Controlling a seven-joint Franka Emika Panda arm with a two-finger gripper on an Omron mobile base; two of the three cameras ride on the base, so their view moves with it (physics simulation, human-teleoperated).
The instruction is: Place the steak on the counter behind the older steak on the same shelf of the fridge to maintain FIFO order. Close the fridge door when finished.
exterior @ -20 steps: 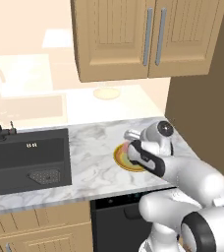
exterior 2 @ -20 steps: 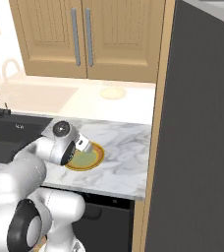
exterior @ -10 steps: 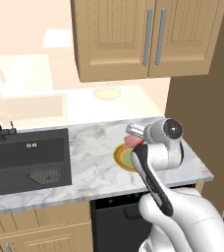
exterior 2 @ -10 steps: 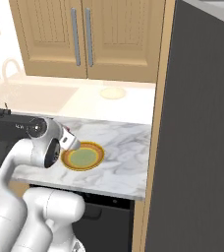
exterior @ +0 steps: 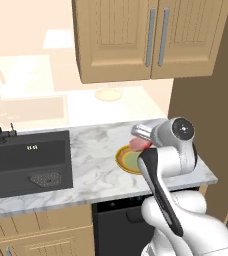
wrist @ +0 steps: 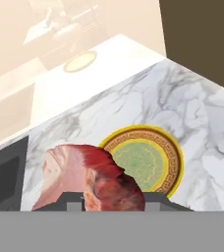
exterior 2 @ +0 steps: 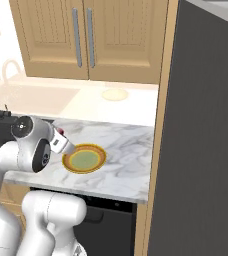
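Observation:
In the hand view the steak [wrist: 87, 174], pink with a pale fat edge, hangs pinched between my dark fingertips; my gripper [exterior: 138, 142] is shut on it. It is held above the white marbled counter [wrist: 182, 103], just left of a yellow-rimmed green plate [wrist: 143, 160] that lies bare. From the right base view my gripper [exterior 2: 62, 141] hovers at the plate's [exterior 2: 84, 158] left rim. The fridge [exterior 2: 206, 150] stands as a tall grey slab on the right. Its inside, the shelf and the older steak are hidden.
A dark sink [exterior: 28, 160] with a black tap is set into the counter on the left. Tan wall cupboards [exterior: 151, 35] hang above. A black appliance front [exterior 2: 111, 220] sits under the counter edge. A tan panel [exterior 2: 156, 125] separates counter from fridge.
The arm has swung and straightened up over the counter. The hand has lifted the steak off the plate and carried it slightly left; the plate now lies uncovered.

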